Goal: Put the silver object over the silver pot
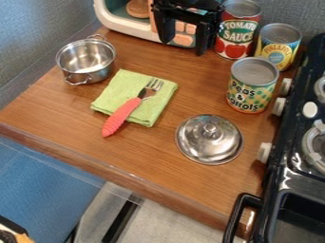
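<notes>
Gripper (184, 46), fingers wide apart, empty; lid (208, 142), knob (211, 128) up, presumably for grasping; pot (86, 60) upright, uncovered to receive it.

"TOMATO SAUCE" can be read in white capitals across the red label of the tall can (237, 34) at the back of the surface. "PINEAPPLE" runs in capitals across the yellow label of the can (277, 49) to its right in the view. "Peas & Carrots" stands in dark letters, stacked over three lines, on the green and yellow label of the nearest can (252, 88).
</notes>
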### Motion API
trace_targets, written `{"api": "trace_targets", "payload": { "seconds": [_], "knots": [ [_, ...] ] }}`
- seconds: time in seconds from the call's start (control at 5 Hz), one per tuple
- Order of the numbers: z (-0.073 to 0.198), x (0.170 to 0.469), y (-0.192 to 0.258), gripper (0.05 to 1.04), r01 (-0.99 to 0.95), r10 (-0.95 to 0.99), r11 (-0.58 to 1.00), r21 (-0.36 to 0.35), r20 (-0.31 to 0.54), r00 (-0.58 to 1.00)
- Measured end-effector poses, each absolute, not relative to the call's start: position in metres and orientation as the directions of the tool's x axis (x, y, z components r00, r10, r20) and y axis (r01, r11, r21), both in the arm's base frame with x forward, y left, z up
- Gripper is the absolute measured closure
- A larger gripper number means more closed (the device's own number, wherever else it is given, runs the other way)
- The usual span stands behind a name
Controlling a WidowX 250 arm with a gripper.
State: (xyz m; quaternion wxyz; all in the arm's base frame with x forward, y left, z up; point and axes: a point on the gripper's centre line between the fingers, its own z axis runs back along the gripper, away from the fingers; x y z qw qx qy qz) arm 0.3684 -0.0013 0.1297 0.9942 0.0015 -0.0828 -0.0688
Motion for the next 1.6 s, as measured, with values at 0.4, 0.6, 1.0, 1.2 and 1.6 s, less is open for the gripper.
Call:
{"api": "trace_targets", "payload": {
  "seconds": [0.4,0.6,1.0,1.2,1.6],
  "knots": [
    [0.103,0.347,-0.027,0.083,0.193,-0.197,0.98,0.05,0.098,0.975],
    [0.114,0.328,-0.048,0.083,0.222,-0.229,0.973,0.065,0.15,0.962],
    [0.1,0.307,-0.084,0.083,0.273,-0.272,0.962,0.021,0.197,0.942],
    [0.075,0.305,-0.086,0.083,0.258,-0.259,0.966,0.031,0.186,0.948],
    [0.052,0.31,-0.082,0.083,0.256,-0.263,0.965,0.063,0.169,0.95]
  ]
}}
